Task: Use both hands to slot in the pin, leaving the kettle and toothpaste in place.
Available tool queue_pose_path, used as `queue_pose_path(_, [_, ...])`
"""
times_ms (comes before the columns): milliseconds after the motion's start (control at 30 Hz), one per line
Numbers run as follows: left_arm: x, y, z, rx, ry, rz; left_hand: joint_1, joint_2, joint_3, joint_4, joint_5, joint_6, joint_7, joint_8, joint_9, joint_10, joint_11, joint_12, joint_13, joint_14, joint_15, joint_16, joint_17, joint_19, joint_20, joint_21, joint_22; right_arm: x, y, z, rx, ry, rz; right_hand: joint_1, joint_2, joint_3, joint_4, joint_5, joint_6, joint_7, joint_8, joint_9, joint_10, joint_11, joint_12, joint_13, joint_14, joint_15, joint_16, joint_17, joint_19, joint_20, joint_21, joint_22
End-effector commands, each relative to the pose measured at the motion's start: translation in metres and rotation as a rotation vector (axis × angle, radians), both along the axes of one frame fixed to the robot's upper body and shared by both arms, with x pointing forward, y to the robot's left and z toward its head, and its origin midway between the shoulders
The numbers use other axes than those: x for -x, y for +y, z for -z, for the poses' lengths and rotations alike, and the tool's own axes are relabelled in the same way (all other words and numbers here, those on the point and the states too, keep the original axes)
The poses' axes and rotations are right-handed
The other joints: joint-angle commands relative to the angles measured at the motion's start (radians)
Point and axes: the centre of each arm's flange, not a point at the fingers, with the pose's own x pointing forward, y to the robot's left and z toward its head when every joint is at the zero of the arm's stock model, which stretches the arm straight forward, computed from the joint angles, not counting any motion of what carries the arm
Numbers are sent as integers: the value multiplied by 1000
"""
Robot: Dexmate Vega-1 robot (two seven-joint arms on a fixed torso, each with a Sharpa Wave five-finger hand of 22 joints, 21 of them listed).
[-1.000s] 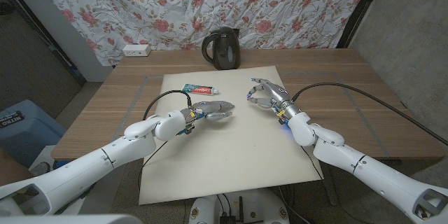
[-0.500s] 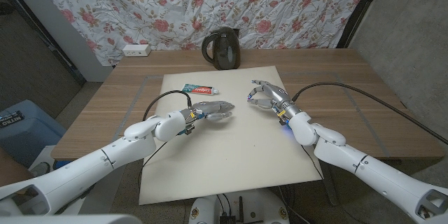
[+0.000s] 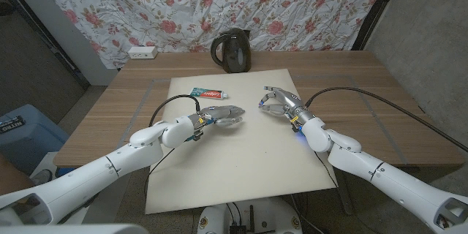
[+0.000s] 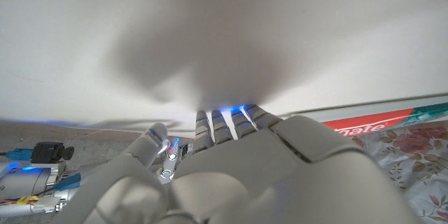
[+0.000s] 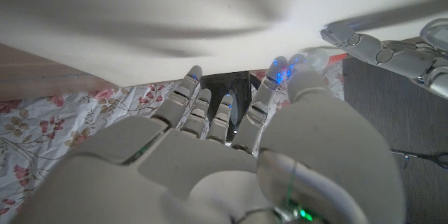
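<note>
My left hand [image 3: 219, 114] hovers over the middle of the white mat [image 3: 241, 161], fingers stretched close together towards my right hand, thumb tucked beneath; anything it holds is hidden. My right hand [image 3: 278, 103] is a short gap away, fingers curled in with thumb and fingertips nearly meeting. A tiny dark speck shows at those fingertips, too small to name. No pin is plainly visible. The black kettle [image 3: 232, 51] stands behind the mat. The toothpaste tube [image 3: 209, 93] lies at the mat's far left; its red and white side shows past my left hand [image 4: 245, 175] as toothpaste [image 4: 371, 120].
A white power strip [image 3: 142, 52] lies at the table's far left corner. Black cables run from both wrists across the table. A floral cloth hangs behind the table. The right wrist view shows my left hand's fingers [image 5: 392, 49] and the dark kettle [image 5: 234, 84].
My right hand has sunk slightly towards the mat and kept its fingers curled about as before. The left hand has stayed still.
</note>
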Motion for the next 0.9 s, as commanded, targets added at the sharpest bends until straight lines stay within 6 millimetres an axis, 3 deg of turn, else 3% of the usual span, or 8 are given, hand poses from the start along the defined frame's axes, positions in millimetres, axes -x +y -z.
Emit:
queue_pose_path(33, [-1, 0, -1, -4, 4, 1, 7, 97, 5, -4, 10, 8, -1, 7, 4, 11, -3, 3, 3, 13, -73, 2, 2, 7, -117, 4, 3, -6, -1, 8, 2, 20, 6, 6, 4, -4, -3, -3, -3, -4, -4, 0, 4, 5, -1, 6, 2, 2, -1, 4, -1, -3, 0, 3])
queue_pose_path(900, [-7, 0, -2, -9, 18, 2, 13, 96, 17, -13, 8, 15, -1, 6, 4, 18, -2, 4, 3, 15, -72, 1, 2, 10, -115, 5, 4, -19, -8, 21, -14, 20, 9, 8, 7, -6, -10, -1, -3, -5, -8, -5, 3, 1, -1, 5, 8, -6, 1, 5, 5, -9, 3, 2])
